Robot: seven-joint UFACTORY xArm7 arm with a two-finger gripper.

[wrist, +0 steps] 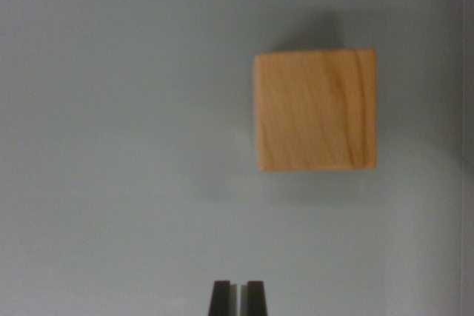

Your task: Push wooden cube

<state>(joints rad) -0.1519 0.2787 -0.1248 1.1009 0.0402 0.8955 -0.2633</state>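
Note:
A light wooden cube point(315, 110) with visible grain lies on a grey surface point(118, 123), in the upper right part of the wrist view. My gripper point(238, 298) shows only as two dark fingertips at the bottom edge, side by side with a thin gap and nothing between them, so it is shut. The cube sits well above the fingertips and to the wrist view's right of them, apart from them.
A faint vertical edge point(464, 138) runs along the far right of the grey surface. The cube's soft shadow point(318, 31) falls above it.

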